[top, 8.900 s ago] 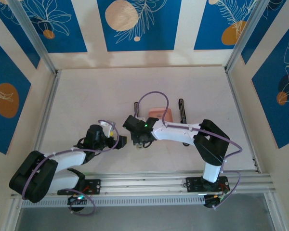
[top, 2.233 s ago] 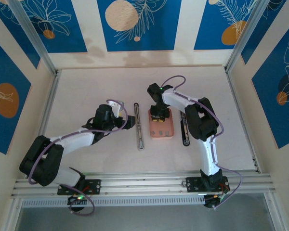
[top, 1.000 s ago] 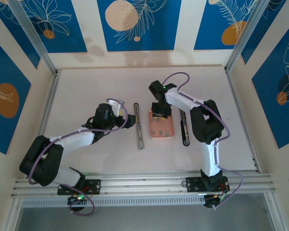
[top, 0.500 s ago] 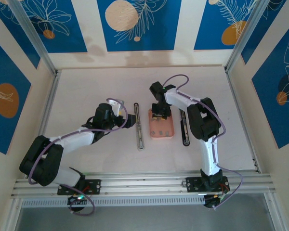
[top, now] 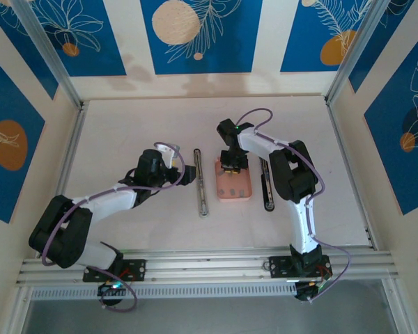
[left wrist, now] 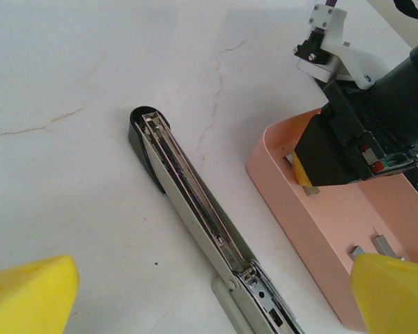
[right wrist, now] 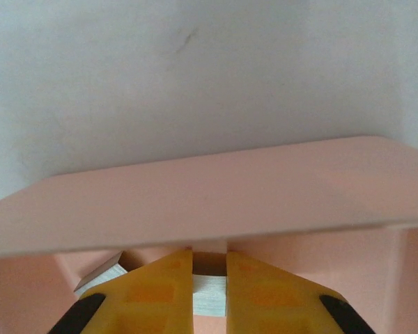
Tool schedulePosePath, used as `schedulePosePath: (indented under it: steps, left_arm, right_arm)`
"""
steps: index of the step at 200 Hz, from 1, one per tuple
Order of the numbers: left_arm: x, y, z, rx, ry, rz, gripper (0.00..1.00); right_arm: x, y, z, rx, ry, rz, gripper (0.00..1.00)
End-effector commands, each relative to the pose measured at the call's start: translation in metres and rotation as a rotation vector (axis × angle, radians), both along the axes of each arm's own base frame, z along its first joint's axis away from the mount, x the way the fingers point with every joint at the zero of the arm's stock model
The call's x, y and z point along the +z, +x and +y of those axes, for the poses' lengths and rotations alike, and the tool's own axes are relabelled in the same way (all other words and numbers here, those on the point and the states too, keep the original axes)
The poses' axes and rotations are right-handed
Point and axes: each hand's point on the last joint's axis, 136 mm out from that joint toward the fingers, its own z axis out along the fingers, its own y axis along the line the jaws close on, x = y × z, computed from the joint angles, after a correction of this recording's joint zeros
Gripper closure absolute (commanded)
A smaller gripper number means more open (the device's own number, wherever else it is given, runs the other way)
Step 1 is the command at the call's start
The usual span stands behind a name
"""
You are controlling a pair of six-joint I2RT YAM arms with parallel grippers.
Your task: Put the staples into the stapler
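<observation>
Two staplers lie on the table: a silver-grey one (top: 200,182) left of the pink tray (top: 245,197), and a black one (top: 266,184) right of the tray. In the left wrist view the silver-grey stapler lies open upward with its spring showing. My right gripper (top: 230,164) reaches down into the tray's far end. Its yellow fingers (right wrist: 160,292) are part open around a pale grey strip of staples (right wrist: 209,293). More staples (left wrist: 377,245) lie loose on the tray floor. My left gripper (top: 188,175) hovers open just left of the silver-grey stapler, holding nothing.
The pink tray's wall (right wrist: 209,195) rises right in front of the right fingers. The right gripper's black body (left wrist: 338,149) stands over the tray rim (left wrist: 292,202). White table (top: 139,132) spreads around the staplers, fenced by metal rails at the sides.
The right gripper's fingers have come down around a strip of staples at the tray's far end. The left arm has risen, and the staplers have stayed put.
</observation>
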Motion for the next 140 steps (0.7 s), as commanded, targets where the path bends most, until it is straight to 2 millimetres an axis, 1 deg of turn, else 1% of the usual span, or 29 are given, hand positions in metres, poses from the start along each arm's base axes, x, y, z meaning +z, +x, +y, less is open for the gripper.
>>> schedulePosePath:
  steps: [1, 29, 45, 67, 86, 101, 113, 140]
  left_arm:
    - [0.013, 0.008, -0.001, -0.006, -0.003, -0.029, 0.0]
    - [0.017, 0.006, -0.001, -0.016, -0.01, -0.033, 0.01]
    - [0.022, 0.003, -0.004, -0.035, -0.015, -0.04, 0.01]
    - [0.029, -0.002, -0.012, -0.074, -0.017, -0.059, 0.02]
    - [0.033, -0.011, -0.023, -0.118, -0.012, -0.075, 0.02]
    - [0.032, -0.02, -0.031, -0.147, -0.006, -0.078, 0.02]
    - [0.031, -0.027, -0.037, -0.163, -0.005, -0.075, 0.02]
    - [0.031, -0.039, -0.046, -0.182, -0.009, -0.072, 0.03]
  right_arm:
    - [-0.004, -0.003, 0.006, 0.018, 0.01, -0.002, 0.85]
    - [0.023, -0.001, 0.007, 0.031, 0.012, -0.079, 0.85]
    - [0.042, -0.003, 0.007, 0.038, 0.018, -0.135, 0.85]
    - [0.069, -0.013, 0.003, 0.051, 0.017, -0.224, 0.85]
    - [0.086, -0.028, -0.007, 0.05, 0.007, -0.297, 0.85]
    - [0.092, -0.043, -0.021, 0.029, 0.009, -0.334, 0.85]
    - [0.093, -0.057, -0.033, 0.002, 0.017, -0.341, 0.85]
    - [0.085, -0.087, -0.068, -0.089, 0.018, -0.313, 0.85]
